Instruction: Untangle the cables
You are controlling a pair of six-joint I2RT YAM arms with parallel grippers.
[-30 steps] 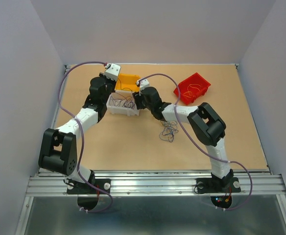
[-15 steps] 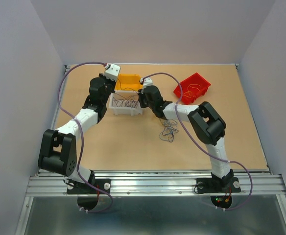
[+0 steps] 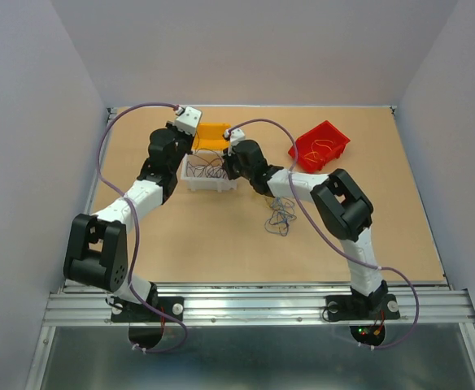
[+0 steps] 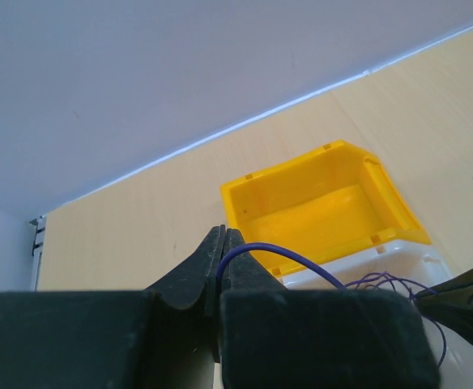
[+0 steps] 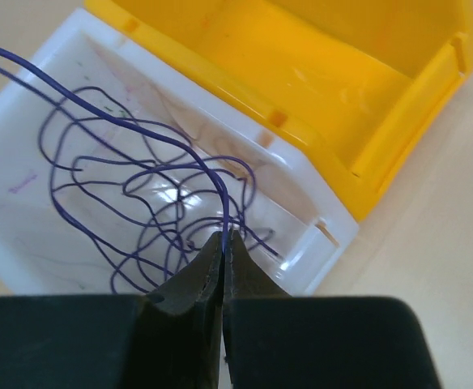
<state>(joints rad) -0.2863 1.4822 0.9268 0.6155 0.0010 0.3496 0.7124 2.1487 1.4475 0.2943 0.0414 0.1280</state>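
Note:
Thin purple cables (image 5: 131, 174) lie looped in a white bin (image 5: 327, 237), also seen from above as the white bin (image 3: 207, 185). My right gripper (image 5: 223, 237) is shut on one purple strand that rises from the bin. My left gripper (image 4: 223, 235) is shut on another purple strand (image 4: 289, 258), which arcs right and down toward the white bin's rim (image 4: 382, 261). Both grippers hang over the bin, left gripper (image 3: 189, 146) at its far left end, right gripper (image 3: 229, 162) at its right end. A loose clump of mixed cables (image 3: 281, 216) lies on the table nearer me.
A yellow bin (image 3: 215, 132) stands right behind the white one and looks empty in the left wrist view (image 4: 317, 203). A red bin (image 3: 307, 159) with orange-yellow wires sits at the back right. The back wall is close behind the bins.
My right gripper has closed from open onto a purple strand and shifted slightly left over the white bin. The left gripper has held its grip and place.

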